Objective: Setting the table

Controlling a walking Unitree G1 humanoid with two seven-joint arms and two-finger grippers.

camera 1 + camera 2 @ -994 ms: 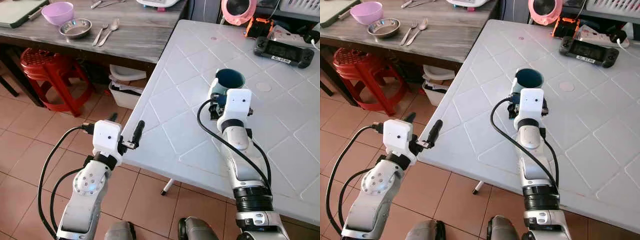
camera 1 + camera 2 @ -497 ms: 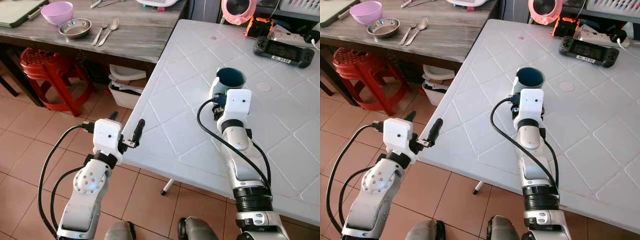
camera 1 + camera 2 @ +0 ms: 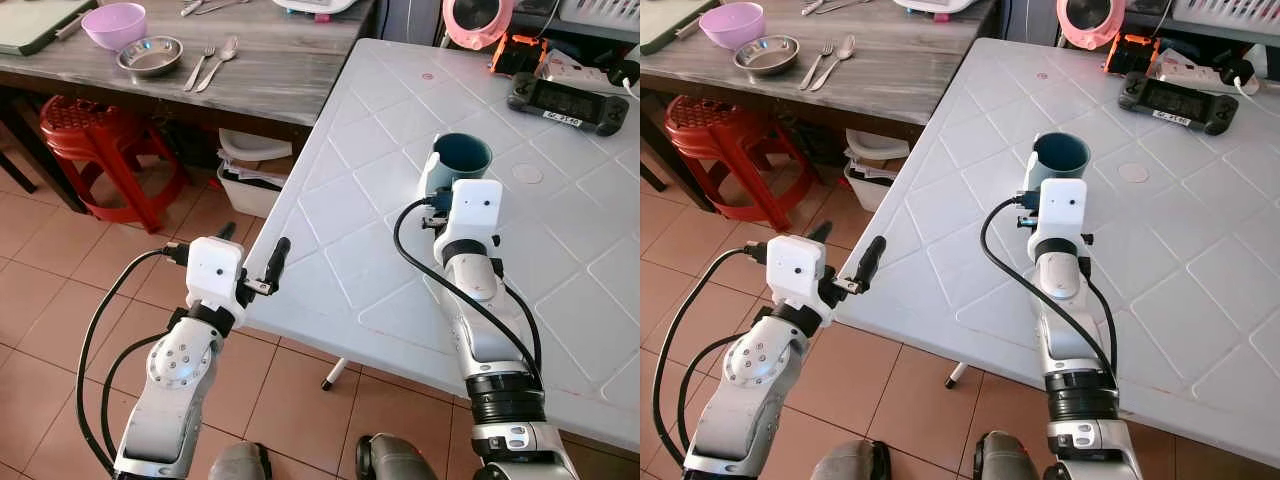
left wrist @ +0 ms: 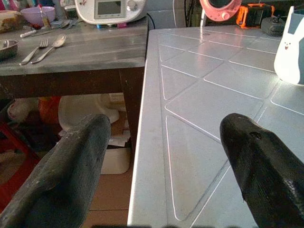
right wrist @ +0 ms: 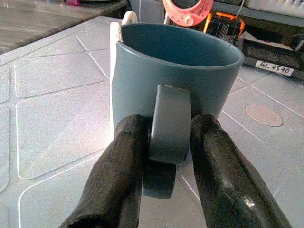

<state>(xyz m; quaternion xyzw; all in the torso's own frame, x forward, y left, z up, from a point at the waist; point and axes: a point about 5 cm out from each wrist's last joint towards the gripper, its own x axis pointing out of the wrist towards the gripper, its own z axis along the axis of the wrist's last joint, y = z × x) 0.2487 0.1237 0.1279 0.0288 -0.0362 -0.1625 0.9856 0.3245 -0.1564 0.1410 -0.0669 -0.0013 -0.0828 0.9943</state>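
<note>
One blue ceramic mug (image 3: 459, 160) on one white plastic table (image 3: 360, 250). Beyond, one grey wooden table (image 3: 270, 60) bearing one purple bowl (image 3: 115, 23), one steel bowl (image 3: 151, 55), one fork (image 3: 202, 66), one spoon (image 3: 220, 60). Below, one red plastic stool (image 3: 100, 150).

Head cameras look down over the white table (image 3: 380, 240); wrist cameras skim it low, sharing the teal mug (image 5: 175, 66).

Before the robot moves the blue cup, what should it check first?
1. Right claw pinching the blue cup by its handle: ok, both fingers press on its sides.
2. Cup upright on the white table: ok.
3. Cup has nothing in it: ok, as far as its inside shows.
4. Left claw open and holding nothing: ok.
5. Left claw out of the way: ok, it hovers at the table's near edge.
6. Grip strong enough to lift: cannot tell.
</note>
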